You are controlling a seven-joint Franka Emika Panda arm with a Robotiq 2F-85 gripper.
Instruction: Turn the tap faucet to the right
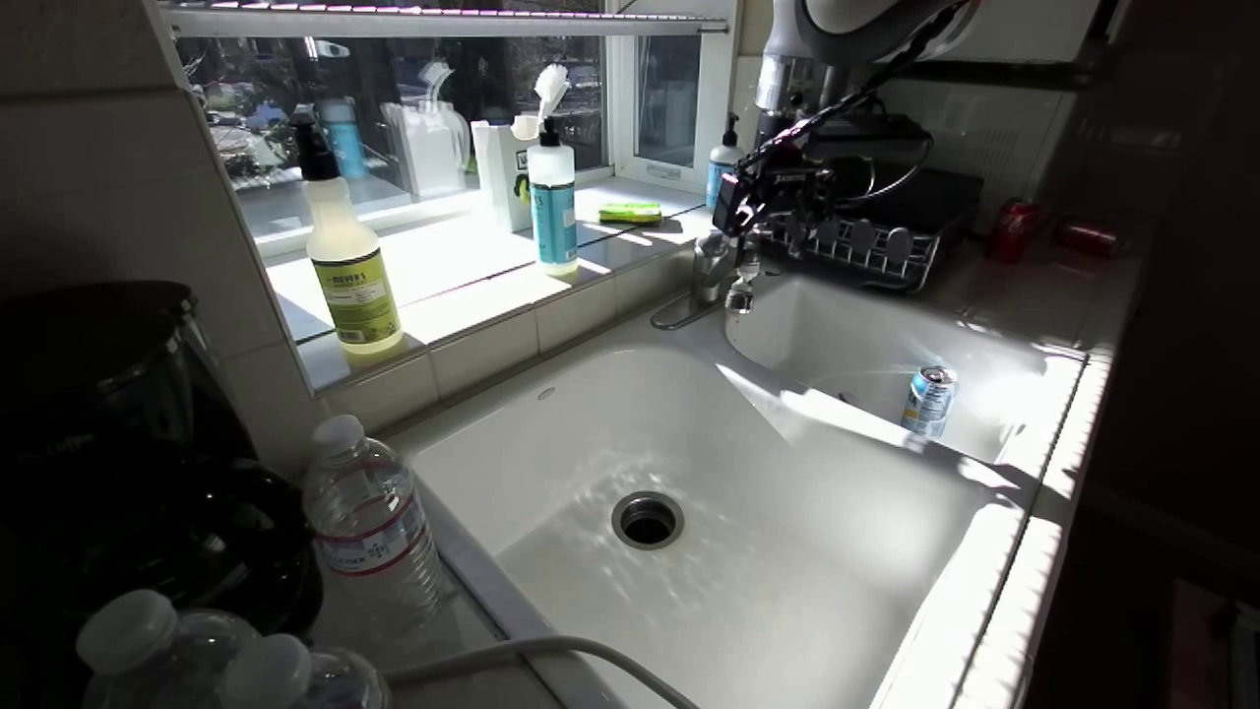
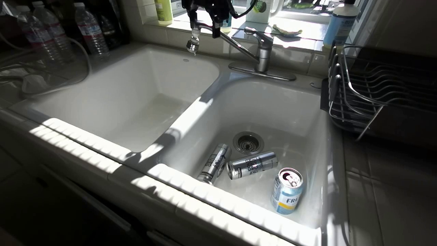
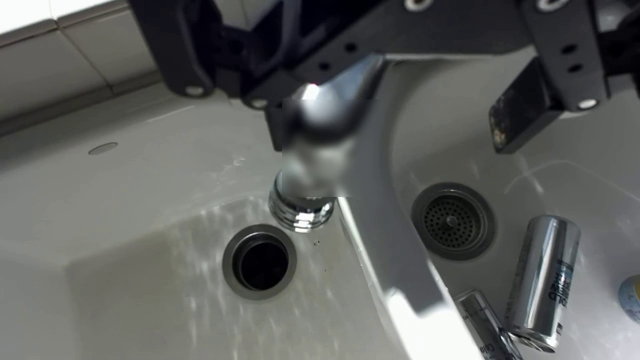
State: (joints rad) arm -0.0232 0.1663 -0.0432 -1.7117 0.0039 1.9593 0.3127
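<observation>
The chrome tap faucet [image 2: 264, 56] stands behind the sink divider in an exterior view. Its slim spout reaches out over the left basin there and ends in a nozzle [image 2: 193, 44] with a drip below it. The tap also shows in an exterior view [image 1: 711, 266], partly behind the arm. My gripper [image 2: 205, 31] is open, with its fingers pointing down on both sides of the spout near its outer end. In the wrist view my gripper [image 3: 392, 135] has its fingers wide apart. The nozzle [image 3: 302, 212] shows beside the left finger; the spout there is blurred and partly hidden.
The white double sink [image 2: 191, 114] has a raised divider. Several cans, such as the blue one [image 2: 287, 191], are in a basin. A dish rack [image 2: 362, 95] stands beside it. Soap bottles [image 1: 554, 207] stand on the window sill, close behind the tap. Water bottles [image 1: 374, 522] stand on the counter.
</observation>
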